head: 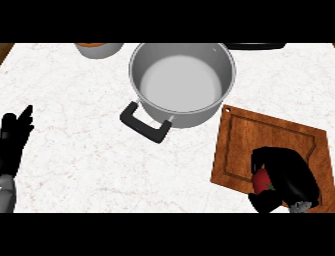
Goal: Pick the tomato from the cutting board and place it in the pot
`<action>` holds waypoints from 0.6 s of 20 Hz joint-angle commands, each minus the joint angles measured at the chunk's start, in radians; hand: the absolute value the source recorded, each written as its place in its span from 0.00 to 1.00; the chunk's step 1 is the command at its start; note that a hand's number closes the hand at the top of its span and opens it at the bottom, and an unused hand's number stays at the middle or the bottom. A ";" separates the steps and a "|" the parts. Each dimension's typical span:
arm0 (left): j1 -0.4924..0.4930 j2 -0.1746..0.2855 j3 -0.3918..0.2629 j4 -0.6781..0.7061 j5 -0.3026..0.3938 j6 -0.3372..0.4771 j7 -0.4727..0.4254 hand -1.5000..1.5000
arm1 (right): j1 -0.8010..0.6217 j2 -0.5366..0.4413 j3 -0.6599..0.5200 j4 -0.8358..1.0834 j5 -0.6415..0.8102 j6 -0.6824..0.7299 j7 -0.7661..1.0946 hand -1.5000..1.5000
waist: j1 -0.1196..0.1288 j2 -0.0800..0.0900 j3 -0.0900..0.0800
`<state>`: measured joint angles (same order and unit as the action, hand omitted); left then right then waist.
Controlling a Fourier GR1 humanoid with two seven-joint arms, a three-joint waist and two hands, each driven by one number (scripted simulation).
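A round steel pot (142,95) with a black side handle stands open on a white speckled stone counter (89,150). Nothing can be seen inside it. A brown wooden cutting board (273,135) with a groove near its edge lies to the lower right of the pot, its near corner just beside the pot's wall.

The small red tomato (261,180) sits on the part of the board farthest from the pot. The robot's black right hand (289,172) is curled round it, fingers and thumb closing on either side and hiding most of it. Whether the tomato has left the board cannot be told.

The black left hand (13,137) rests well to the lower left of the pot, fingers straight and holding nothing.

The step in hand appears to be the grasp. The next move likely calls for lifting the tomato off the board, carrying it up and left over the pot's rim, then letting go above the opening.

A grey bowl (96,50) with an orange inside shows just beyond the pot's upper left. No brand, label or writing is readable anywhere.
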<state>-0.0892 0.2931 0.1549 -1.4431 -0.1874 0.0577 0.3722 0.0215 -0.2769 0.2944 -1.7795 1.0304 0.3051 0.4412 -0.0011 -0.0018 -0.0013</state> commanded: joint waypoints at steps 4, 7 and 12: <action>0.005 -0.022 -0.008 -0.047 -0.016 0.011 0.023 0.50 | 0.092 -0.030 -0.108 -0.098 0.032 -0.041 0.057 1.00 | -0.006 -0.001 0.002; 0.012 0.006 0.024 0.003 0.019 -0.032 -0.011 0.50 | 0.082 -0.064 -0.261 -0.075 -0.028 0.000 0.099 1.00 | -0.010 0.001 0.001; 0.006 -0.003 0.017 -0.033 -0.005 -0.011 0.023 0.50 | 0.050 -0.071 -0.261 -0.246 0.064 0.005 0.188 1.00 | -0.004 -0.001 0.001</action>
<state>-0.0978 0.2978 0.1749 -1.4546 -0.1826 0.0383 0.3868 0.0781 -0.3395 0.0671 -1.9164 1.0641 0.2995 0.5687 -0.0064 -0.0015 0.0000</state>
